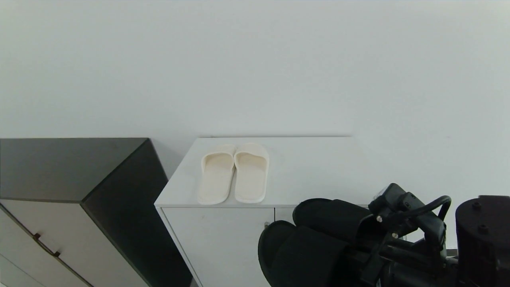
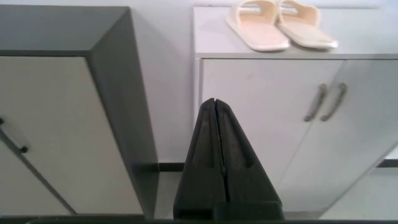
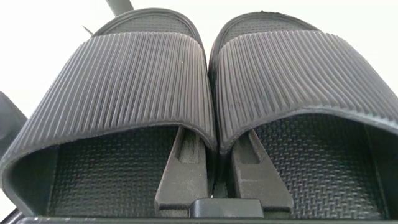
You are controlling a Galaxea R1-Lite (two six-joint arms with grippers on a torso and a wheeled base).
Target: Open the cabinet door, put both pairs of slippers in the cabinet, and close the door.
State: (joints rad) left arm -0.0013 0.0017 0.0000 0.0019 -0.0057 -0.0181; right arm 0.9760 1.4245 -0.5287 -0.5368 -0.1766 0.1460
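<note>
Right gripper [image 3: 216, 149] was clamped on the black slippers [image 1: 314, 235], one finger inside each, low before the white cabinet [image 1: 318, 171]. To me the cabinet doors [image 2: 261, 124] looked shut. My left gripper [image 2: 216, 109] hung closed and empty. With the cream slippers [image 1: 234, 173] on the cabinet top, I judged nothing stowed yet: opening, both pairs and closing all remained.

Black slippers [image 3: 149, 81]: matt, rubber-like, w/ ribbed straps & pebbled insoles. Cream slippers [image 1: 233, 173]: smooth, matt, foam-like plastic. White cabinet [image 1: 318, 171]: smooth, faint sheen; handles [image 2: 316, 102] look like brushed metal. Dark cabinet [image 1: 115, 215]: matt top & side. Left claw [image 2: 214, 109]: matt black plastic.
</note>
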